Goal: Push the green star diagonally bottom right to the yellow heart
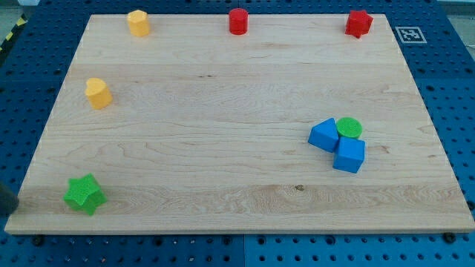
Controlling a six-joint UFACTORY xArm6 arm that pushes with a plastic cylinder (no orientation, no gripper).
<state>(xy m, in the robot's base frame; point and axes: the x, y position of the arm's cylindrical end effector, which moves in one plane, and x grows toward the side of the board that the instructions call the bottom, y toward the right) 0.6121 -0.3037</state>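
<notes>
The green star (84, 194) lies near the bottom left corner of the wooden board (223, 111). A yellow block that looks like a heart (97, 93) stands well above it, near the board's left edge. A second yellow block (138, 22) stands at the top left; its shape is unclear. A dark shape (7, 199) cut by the view's left edge, just left of the green star, may be my rod. Its tip cannot be made out.
A red cylinder (237, 21) stands at the top middle and a red block (358, 23) at the top right. At the right, two blue blocks (324, 135) (349, 156) and a green cylinder (349, 128) touch in a cluster.
</notes>
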